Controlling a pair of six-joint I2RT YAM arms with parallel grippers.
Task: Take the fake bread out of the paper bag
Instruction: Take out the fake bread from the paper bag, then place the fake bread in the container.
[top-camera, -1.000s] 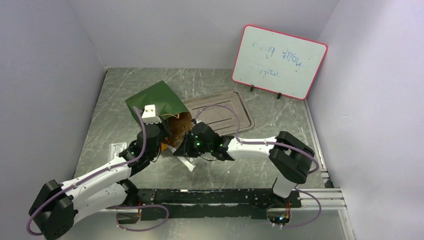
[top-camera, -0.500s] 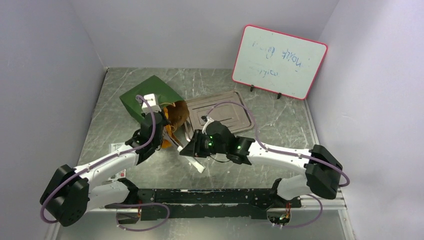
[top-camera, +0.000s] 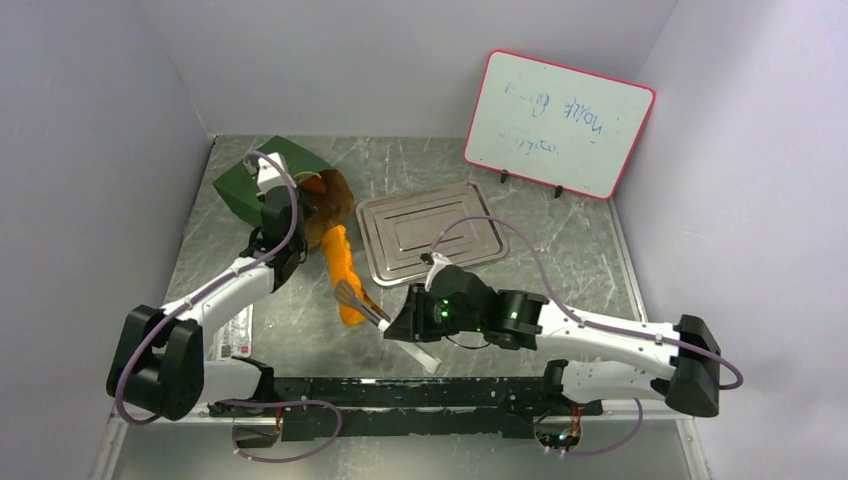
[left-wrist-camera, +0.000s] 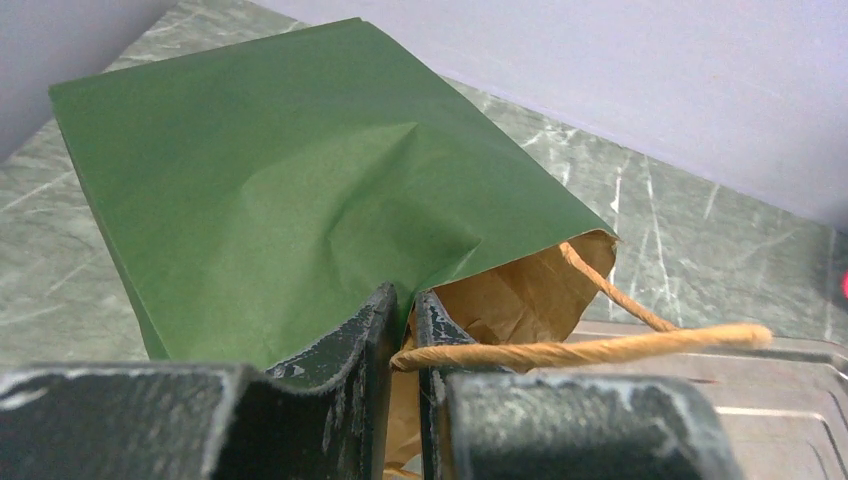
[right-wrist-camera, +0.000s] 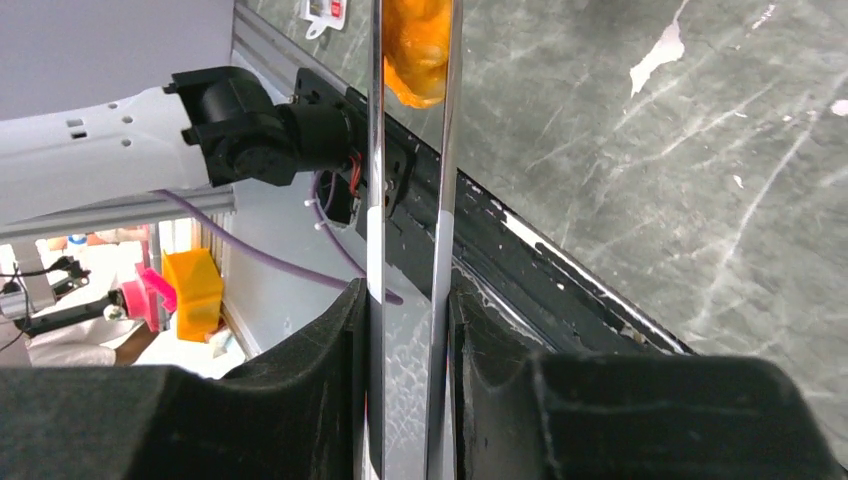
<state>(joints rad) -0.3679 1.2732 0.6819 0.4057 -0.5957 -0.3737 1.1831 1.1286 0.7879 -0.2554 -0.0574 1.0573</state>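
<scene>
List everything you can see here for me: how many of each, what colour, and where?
paper bag: one, dark green outside, brown inside, far left of the table.
long loaf: one, orange, held in the tongs just outside the bag's mouth; whether more bread sits in the mouth is unclear.
tongs: one pair, silver, tips at the loaf's near end.
tray: one, silver, centre.
whiteboard: one, white with a red frame, far right.
label: one, white, near left.
table: one, grey-green marbled.
left hand: dark, shut on the bag's rim.
right hand: dark, shut on the tongs.
</scene>
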